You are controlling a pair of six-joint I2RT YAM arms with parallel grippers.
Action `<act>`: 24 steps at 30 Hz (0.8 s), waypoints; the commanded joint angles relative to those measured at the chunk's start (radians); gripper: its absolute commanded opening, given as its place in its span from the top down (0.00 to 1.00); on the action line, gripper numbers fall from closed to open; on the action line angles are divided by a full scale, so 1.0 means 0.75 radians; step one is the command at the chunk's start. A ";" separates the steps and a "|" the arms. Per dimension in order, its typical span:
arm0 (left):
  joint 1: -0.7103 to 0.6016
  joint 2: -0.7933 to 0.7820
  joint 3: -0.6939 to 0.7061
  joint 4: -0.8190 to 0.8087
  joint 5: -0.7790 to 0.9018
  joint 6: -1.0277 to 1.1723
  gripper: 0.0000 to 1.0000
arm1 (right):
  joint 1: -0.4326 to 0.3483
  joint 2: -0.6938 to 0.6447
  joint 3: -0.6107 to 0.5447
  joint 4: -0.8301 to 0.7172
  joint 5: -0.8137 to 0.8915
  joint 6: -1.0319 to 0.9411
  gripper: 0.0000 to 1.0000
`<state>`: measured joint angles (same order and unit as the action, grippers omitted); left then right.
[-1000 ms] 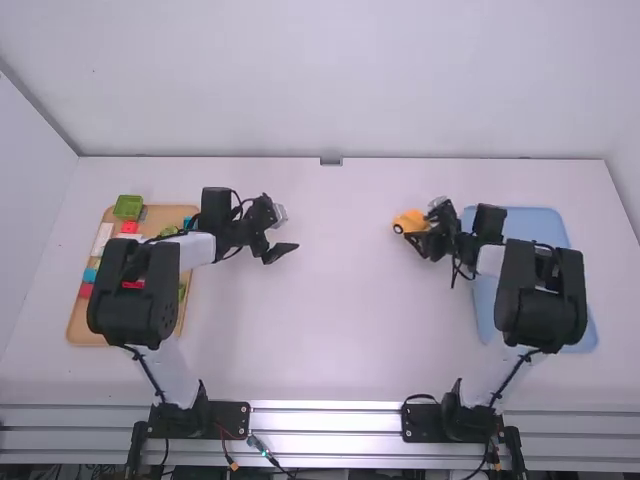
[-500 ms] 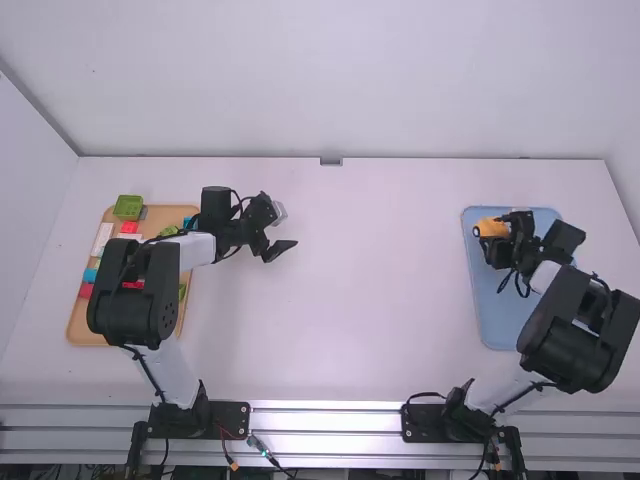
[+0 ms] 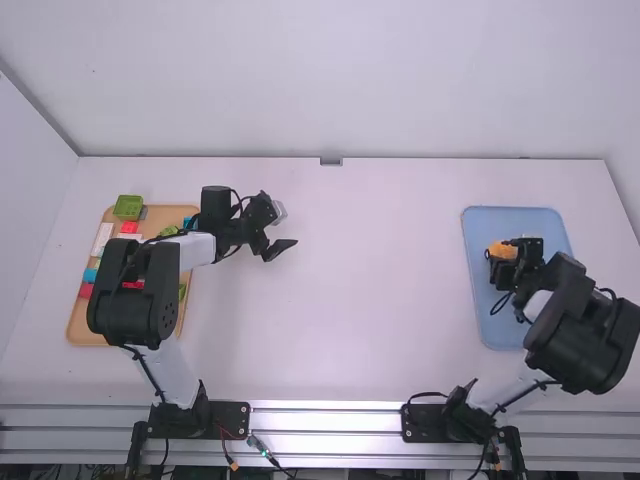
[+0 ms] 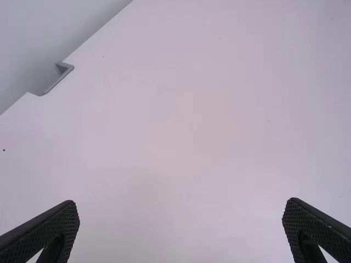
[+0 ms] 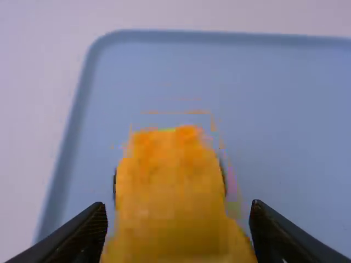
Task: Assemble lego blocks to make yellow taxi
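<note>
White desk [image 3: 330,300], metal rail [image 3: 325,420] along its near edge. Right arm [image 3: 570,330]: lies across the near right part of a blue tray [image 3: 485,315], hiding it. Left arm [image 3: 145,290]: covers much of a tan board [image 3: 80,325] bearing red, white and blue blocks. Left pincer [image 3: 281,247]: between board and tray, spread, nothing in its grip. Yellow taxi [image 3: 497,249]: one, between the opening jaws of the right pincer [image 3: 503,254], over the tray; whether it touches the tray, cannot tell. Green box [image 3: 127,207]: at the board's far end. Grey bracket [image 3: 330,161]: at the desk's far edge, white wall [image 3: 330,80] behind. Right wrist view adds dark wheels [image 5: 114,183] at the taxi's sides, its body blurred; high view adds the board and blocks; left wrist view adds ribbed pads [image 4: 49,230], set wide apart.
</note>
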<state>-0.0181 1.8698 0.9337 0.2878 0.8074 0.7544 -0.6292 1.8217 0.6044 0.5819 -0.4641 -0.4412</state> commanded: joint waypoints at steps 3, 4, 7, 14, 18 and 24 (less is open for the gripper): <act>-0.007 -0.013 -0.010 -0.003 0.018 -0.005 0.01 | 0.003 0.057 0.034 -0.035 0.026 0.037 0.01; -0.009 -0.013 -0.010 -0.004 0.018 -0.005 0.01 | 0.004 0.056 0.040 -0.041 0.024 0.035 0.01; -0.011 -0.013 -0.010 -0.003 0.018 -0.008 0.01 | 0.002 0.031 0.055 -0.063 0.024 0.060 0.01; -0.011 -0.013 -0.010 0.001 0.019 -0.010 0.01 | 0.058 -0.157 0.122 -0.243 0.129 0.104 0.01; -0.011 -0.013 -0.009 0.066 -0.019 -0.196 0.01 | 0.132 -0.293 0.170 -0.430 0.237 0.106 0.01; -0.022 -0.020 0.023 0.146 -0.238 -0.573 0.01 | 0.332 -0.459 0.254 -0.681 0.335 0.105 0.01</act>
<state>-0.0219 1.8698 0.9340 0.3958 0.7139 0.4778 -0.4355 1.5257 0.7635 0.0952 -0.2672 -0.3664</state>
